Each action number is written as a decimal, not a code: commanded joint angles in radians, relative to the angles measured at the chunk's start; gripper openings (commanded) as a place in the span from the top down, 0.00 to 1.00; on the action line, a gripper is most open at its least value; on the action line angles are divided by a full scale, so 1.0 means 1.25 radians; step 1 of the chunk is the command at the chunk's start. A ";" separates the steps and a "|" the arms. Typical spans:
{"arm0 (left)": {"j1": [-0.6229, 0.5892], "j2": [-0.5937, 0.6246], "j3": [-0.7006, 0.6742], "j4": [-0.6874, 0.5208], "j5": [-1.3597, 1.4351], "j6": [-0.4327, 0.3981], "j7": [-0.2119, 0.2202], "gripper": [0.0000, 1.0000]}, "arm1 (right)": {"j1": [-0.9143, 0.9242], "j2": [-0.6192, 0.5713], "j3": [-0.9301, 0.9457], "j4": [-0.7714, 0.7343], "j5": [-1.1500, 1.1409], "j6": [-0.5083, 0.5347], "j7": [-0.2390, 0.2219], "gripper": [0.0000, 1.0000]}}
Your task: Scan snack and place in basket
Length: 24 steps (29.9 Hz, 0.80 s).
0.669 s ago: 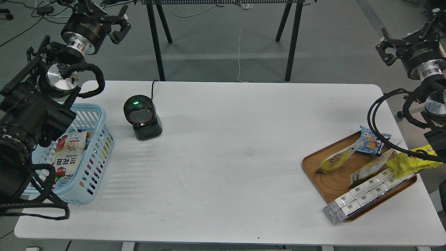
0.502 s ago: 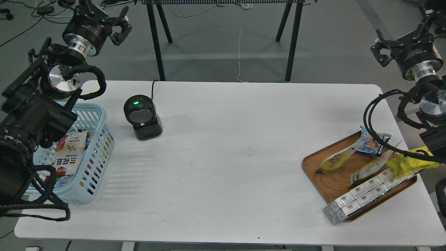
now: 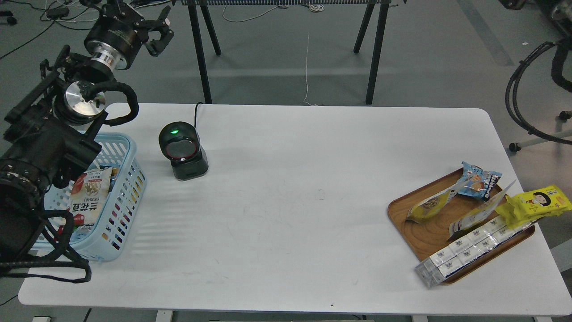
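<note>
The snack [image 3: 430, 204], a flat yellow-and-white pouch picturing a bowl of beans, lies on the left part of the brown wooden tray [image 3: 404, 223] at the right of the table. A second similar pouch [image 3: 474, 216] lies beside it. The light blue basket [image 3: 130, 149] stands at the table's left edge and holds a white-and-red packet [image 3: 90, 197]. My left gripper [image 3: 159, 28] hangs high beyond the table's far left corner, open and empty. Of my right arm only looping black cables [image 3: 518, 112] show at the right edge; its gripper is out of view.
A black scanner [image 3: 182, 150] with a green light stands right of the basket. The tray also holds a small blue cookie packet [image 3: 479, 180], a bright yellow packet with a cartoon face [image 3: 534, 203] and a long clear pack of white boxes [image 3: 469, 248]. Black stand legs [image 3: 199, 49] rise behind the table.
</note>
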 commanded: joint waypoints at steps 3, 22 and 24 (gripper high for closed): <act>-0.002 0.001 0.000 -0.004 0.000 -0.001 0.000 0.00 | 0.098 -0.002 -0.023 0.068 -0.256 0.000 0.019 0.00; -0.012 -0.002 0.001 -0.004 0.003 -0.014 0.000 0.00 | 0.341 -0.019 -0.330 0.555 -1.007 0.000 0.106 0.01; -0.011 -0.002 0.001 -0.004 0.003 -0.014 0.000 0.00 | 0.341 -0.022 -0.361 0.606 -1.080 0.000 0.143 0.02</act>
